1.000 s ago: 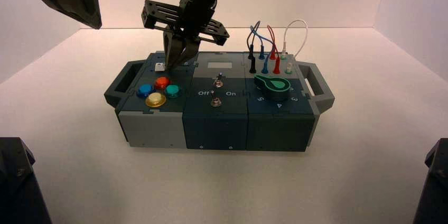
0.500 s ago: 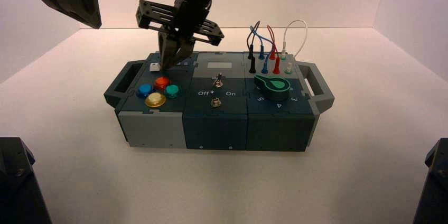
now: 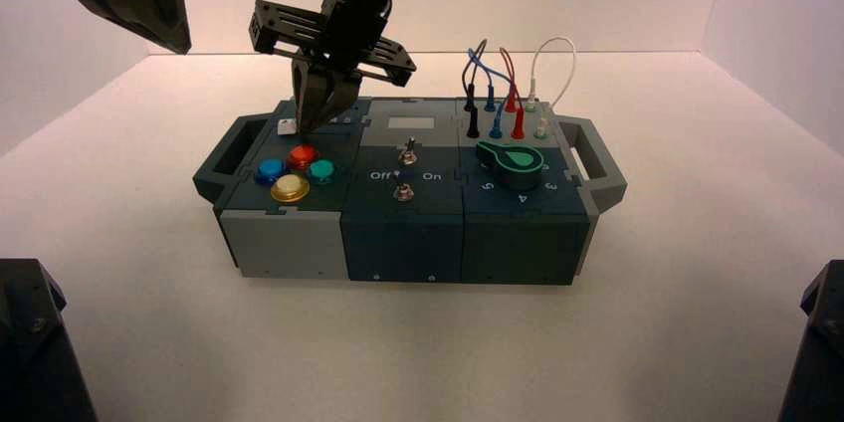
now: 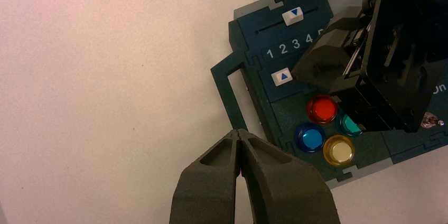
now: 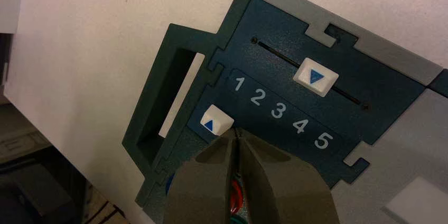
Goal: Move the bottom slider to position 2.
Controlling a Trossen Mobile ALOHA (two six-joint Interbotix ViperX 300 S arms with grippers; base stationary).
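The bottom slider's white knob (image 5: pixel 216 120), marked with a blue triangle, sits level with digit 1 at the end of its track nearest the box's left handle. It also shows in the left wrist view (image 4: pixel 282 77) and the high view (image 3: pixel 287 126). Position 2 (image 5: pixel 257 97) is the second printed digit, one step further along the row from the knob. My right gripper (image 5: pixel 236 134) is shut and empty, its tips against the knob's side that faces the higher digits; it also shows in the high view (image 3: pixel 305 126). My left gripper (image 4: pixel 240 134) is shut and parked high above the table left of the box (image 3: pixel 171 34).
The top slider's white knob (image 5: pixel 315 78) sits further along its own track. Red (image 3: pixel 302 155), blue (image 3: pixel 269 170), teal (image 3: pixel 320 170) and yellow (image 3: pixel 290 188) buttons lie just in front of the sliders. Two toggle switches (image 3: pixel 406 155), a green dial (image 3: pixel 511 164) and plugged wires (image 3: pixel 495 94) lie to the right.
My right gripper has moved left along the bottom slider's track, and the white knob has gone left with it. The box has shifted slightly left. The left arm has not moved.
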